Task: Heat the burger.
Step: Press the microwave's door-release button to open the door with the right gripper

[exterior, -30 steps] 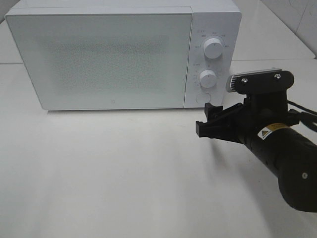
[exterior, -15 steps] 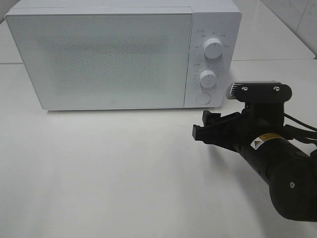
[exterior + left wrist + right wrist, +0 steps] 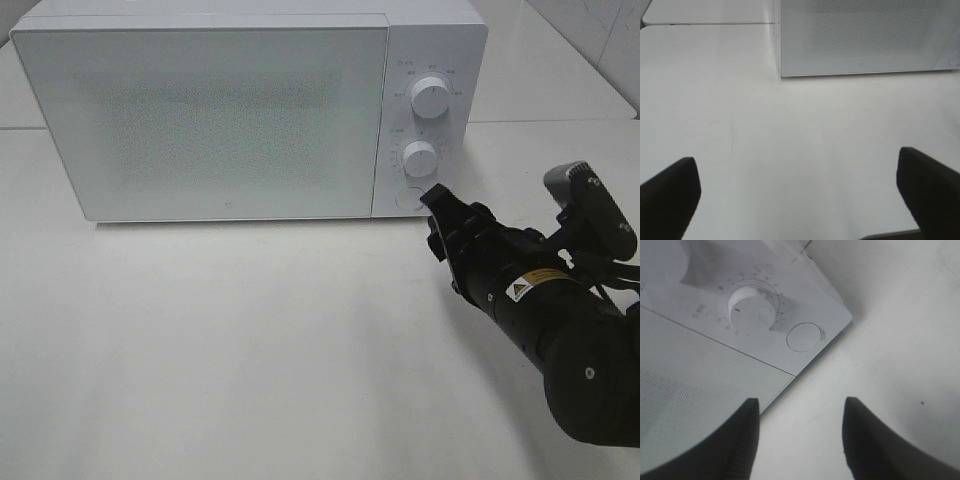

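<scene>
The burger is out of view. A white microwave (image 3: pixel 230 110) stands at the back of the table with its door closed. My right gripper (image 3: pixel 437 218) is rolled on its side just in front of the microwave's lower right corner, its tips close to the round button (image 3: pixel 408 198). In the right wrist view the gripper (image 3: pixel 797 435) is open, with bare table between the fingers and the button (image 3: pixel 803 336) and a dial (image 3: pixel 752 307) ahead. My left gripper (image 3: pixel 800 185) is open wide over the table, facing the microwave (image 3: pixel 865 35).
Two dials (image 3: pixel 430 97) sit on the microwave's control panel above the button. The white table (image 3: pixel 250 350) runs from the microwave to the near edge. A seam in the tabletop (image 3: pixel 705 23) passes to the left of the microwave.
My right gripper has rolled about a quarter turn and moved up toward the microwave's round button. Its fingers stand closer together than before. The left gripper has not changed.
</scene>
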Available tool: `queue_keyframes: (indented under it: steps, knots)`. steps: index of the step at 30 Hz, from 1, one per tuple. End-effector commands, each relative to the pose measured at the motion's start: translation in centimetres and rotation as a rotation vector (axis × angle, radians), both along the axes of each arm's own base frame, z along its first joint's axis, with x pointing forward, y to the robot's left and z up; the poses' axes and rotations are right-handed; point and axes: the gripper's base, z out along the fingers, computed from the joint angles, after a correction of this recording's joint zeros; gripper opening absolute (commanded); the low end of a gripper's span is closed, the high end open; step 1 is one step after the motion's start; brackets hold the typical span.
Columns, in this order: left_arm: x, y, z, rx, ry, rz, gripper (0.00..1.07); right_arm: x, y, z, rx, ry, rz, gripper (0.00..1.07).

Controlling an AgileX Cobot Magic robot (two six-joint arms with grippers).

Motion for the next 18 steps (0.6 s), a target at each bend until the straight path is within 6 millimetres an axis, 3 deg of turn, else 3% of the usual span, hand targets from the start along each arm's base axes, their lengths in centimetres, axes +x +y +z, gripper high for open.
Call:
queue_keyframes:
  steps: [1, 2, 3, 5, 10, 18]
  knots:
    - [-0.04, 0.0, 0.08, -0.003, -0.019, 0.005, 1.0, 0.01, 0.05, 0.19, 0.193, 0.0, -0.076, 0.31]
    - [-0.04, 0.0, 0.08, -0.003, -0.019, 0.005, 1.0, 0.01, 0.05, 0.19, 0.267, 0.006, -0.106, 0.22]
    - [-0.04, 0.0, 0.08, -0.003, -0.019, 0.005, 1.0, 0.01, 0.05, 0.19, 0.267, 0.006, -0.106, 0.22]
    - [-0.04, 0.0, 0.08, -0.003, -0.019, 0.005, 1.0, 0.01, 0.06, 0.19, 0.342, 0.013, -0.135, 0.12]
    - [-0.04, 0.0, 0.08, -0.003, -0.019, 0.005, 1.0, -0.03, 0.09, 0.1, 0.376, 0.028, -0.147, 0.0]
    - [-0.04, 0.0, 0.08, -0.003, -0.019, 0.005, 1.0, 0.03, 0.03, -0.07, 0.386, 0.031, -0.159, 0.0]
